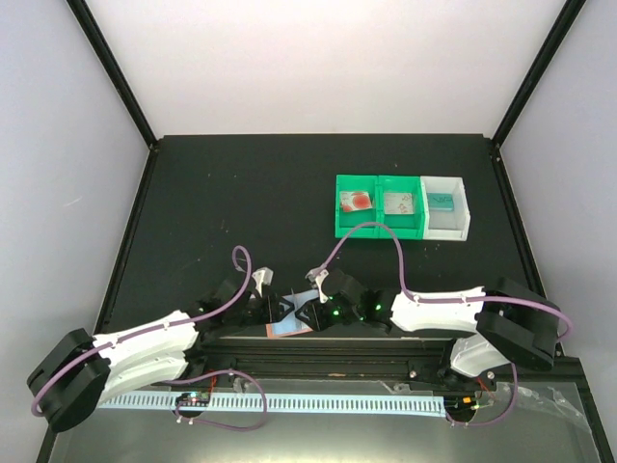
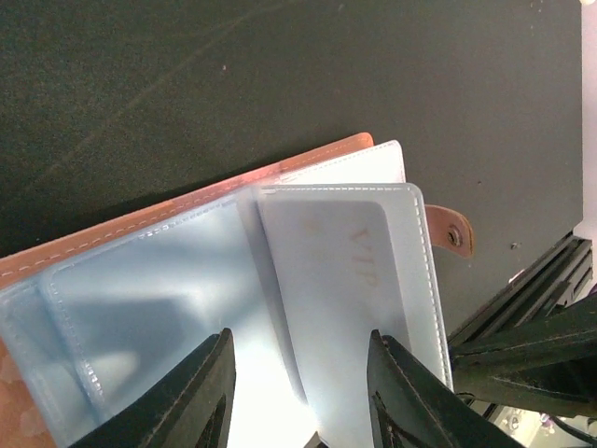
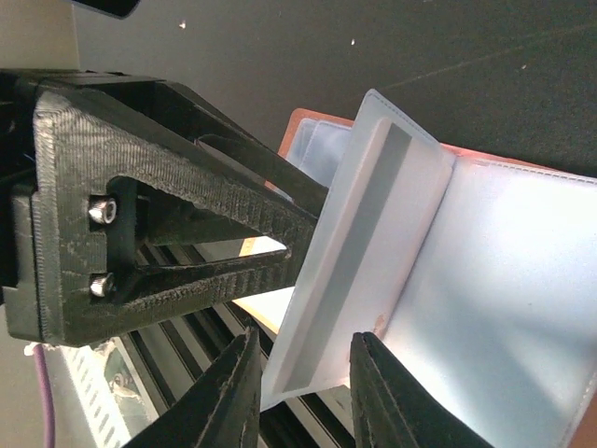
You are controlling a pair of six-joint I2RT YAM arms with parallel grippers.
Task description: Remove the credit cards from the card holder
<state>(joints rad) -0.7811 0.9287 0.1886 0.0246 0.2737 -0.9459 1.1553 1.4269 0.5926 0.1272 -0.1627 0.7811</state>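
Holder: salmon-pink leather-like bifold card holder [image 1: 289,326], lying open at the near edge of the black surface [image 1: 241,212]
Card: pale rectangular plastic card [image 2: 340,280] (faint "VIP" lettering), tucked inside a blue-grey pocket [image 2: 417,280]
Left tool [image 2: 300,343]: spread, fingers over the open pockets
Right tool [image 3: 306,343]: spread, straddling a raised pocket leaf [image 3: 364,233]; contact unclear

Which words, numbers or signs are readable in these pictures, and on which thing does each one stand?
"VIP": faint raised letters on the pale card in a clear pocket of the card holder.
Cards in the bins: only coloured marks show, too small to read.
Nothing else is readable.
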